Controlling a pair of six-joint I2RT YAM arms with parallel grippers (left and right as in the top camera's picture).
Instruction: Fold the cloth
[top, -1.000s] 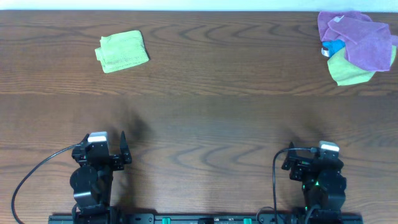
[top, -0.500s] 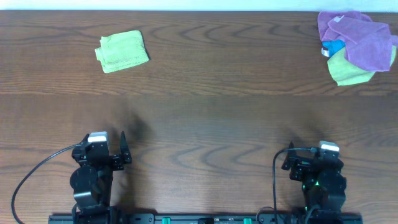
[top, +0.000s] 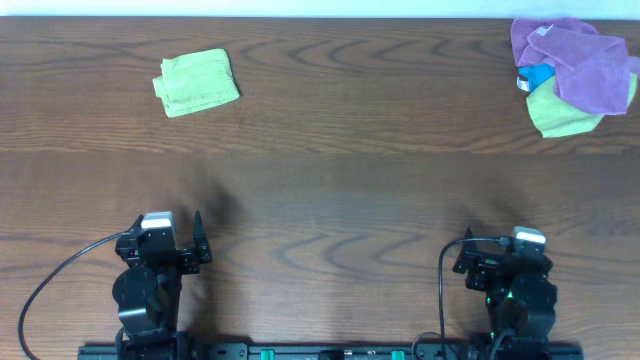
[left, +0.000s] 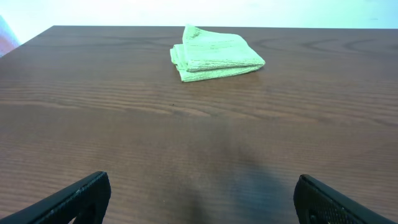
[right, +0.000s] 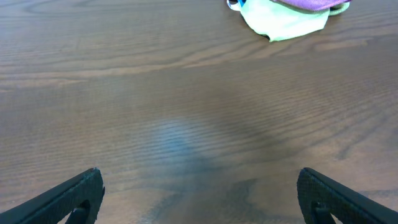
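My left gripper (left: 200, 206) and right gripper (right: 200, 202) hang low at the near edge, fingers spread wide, holding nothing. The cloth (top: 588, 78) lies crumpled at the far right corner, on top of a lime cloth (top: 560, 120). I'd reach with the right, pinch only the purple edge, then drag it mid-table to flatten.

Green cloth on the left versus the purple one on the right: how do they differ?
The green cloth is folded into a neat rectangle; the purple cloth is crumpled. The green cloth lies alone on the table; the purple cloth is heaped over a second green cloth and a blue item. Both look like terry and sit along the far edge.
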